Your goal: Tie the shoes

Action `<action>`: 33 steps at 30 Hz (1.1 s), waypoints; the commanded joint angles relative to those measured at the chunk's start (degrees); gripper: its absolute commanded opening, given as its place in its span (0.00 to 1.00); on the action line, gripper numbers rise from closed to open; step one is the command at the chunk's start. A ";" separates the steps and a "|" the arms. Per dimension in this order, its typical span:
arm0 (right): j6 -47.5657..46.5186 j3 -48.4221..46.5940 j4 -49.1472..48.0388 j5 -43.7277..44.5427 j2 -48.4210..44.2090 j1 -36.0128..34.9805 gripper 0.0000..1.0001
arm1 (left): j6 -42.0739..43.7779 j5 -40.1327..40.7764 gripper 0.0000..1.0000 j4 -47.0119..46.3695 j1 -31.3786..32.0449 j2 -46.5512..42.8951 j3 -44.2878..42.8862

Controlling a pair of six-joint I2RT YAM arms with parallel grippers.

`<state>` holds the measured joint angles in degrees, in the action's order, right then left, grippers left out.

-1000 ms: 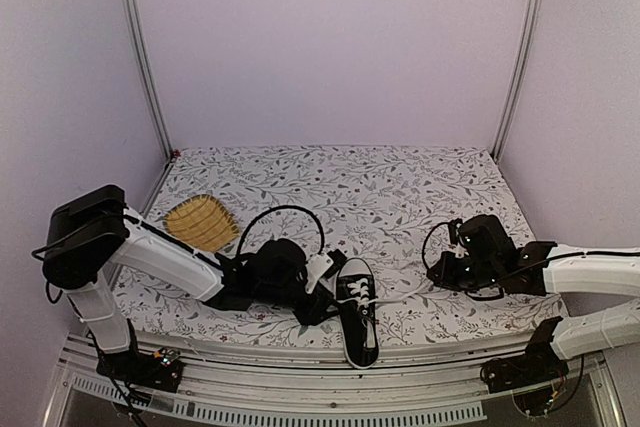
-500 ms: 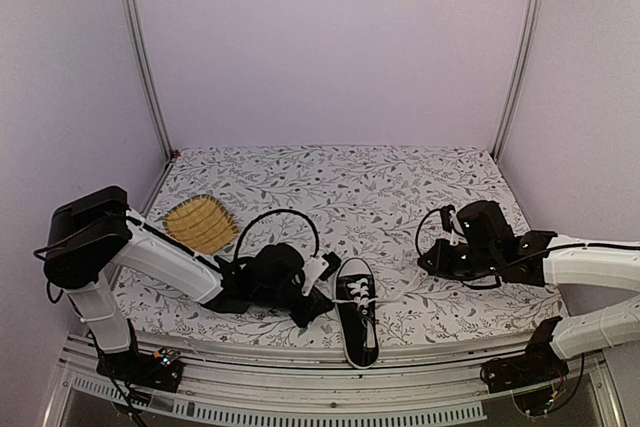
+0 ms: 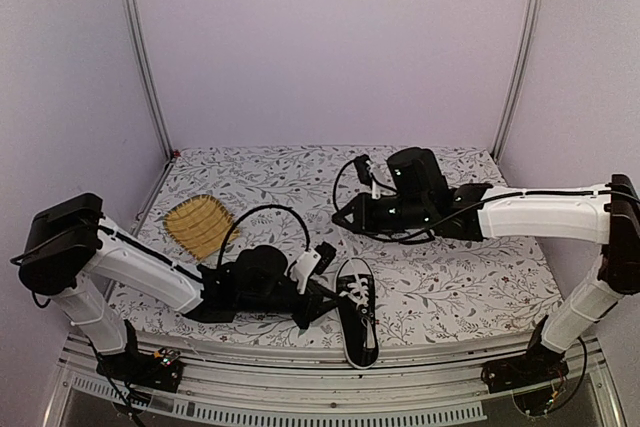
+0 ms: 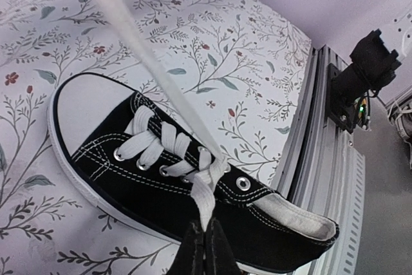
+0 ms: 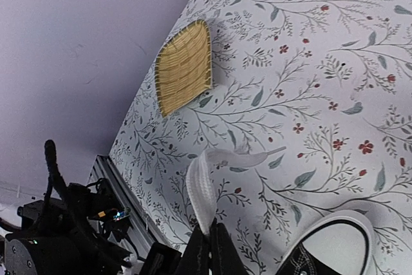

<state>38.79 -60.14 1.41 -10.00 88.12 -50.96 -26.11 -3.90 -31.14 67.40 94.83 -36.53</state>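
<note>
Low centre of the overhead view, near the front edge of the table [image 3: 450,277]: the sneaker [image 3: 357,309]. Shut on one lace [image 4: 203,199], the left pincer [image 4: 205,246]; shut on the other lace [image 5: 201,191], held high at upper centre, the right pincer [image 5: 207,249], probably tensioning for a knot.

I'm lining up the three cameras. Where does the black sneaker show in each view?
Top external: sneaker at bottom centre, near the front edge.
Left wrist: sneaker fills the lower middle, toe at left.
Right wrist: only the sneaker toe, bottom right corner.
Shared landmark: the floral tablecloth under it.
</note>
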 commanded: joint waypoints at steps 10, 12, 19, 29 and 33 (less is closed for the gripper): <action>-1.39 5.85 -2.10 2.17 -5.48 -1.13 0.67 | -4.29 4.11 0.00 -7.92 4.24 1.83 0.84; -3.02 11.95 -4.32 2.08 -10.28 -0.63 0.70 | -5.03 4.83 0.00 -8.08 4.59 2.62 0.15; -7.84 25.36 -13.21 -7.57 -16.86 -0.95 0.71 | -6.70 7.17 0.00 -11.29 6.29 4.51 0.17; -7.00 26.31 -23.92 -13.65 -7.45 -4.46 0.64 | -6.61 8.03 0.00 -12.06 7.51 5.64 0.45; -7.65 24.42 -25.41 -17.05 -1.82 -5.03 0.61 | -6.40 8.38 0.00 -12.15 7.70 5.56 0.71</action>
<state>32.05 -33.47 -19.46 -22.31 82.35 -55.11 -32.67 3.53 -41.36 74.00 99.90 -35.53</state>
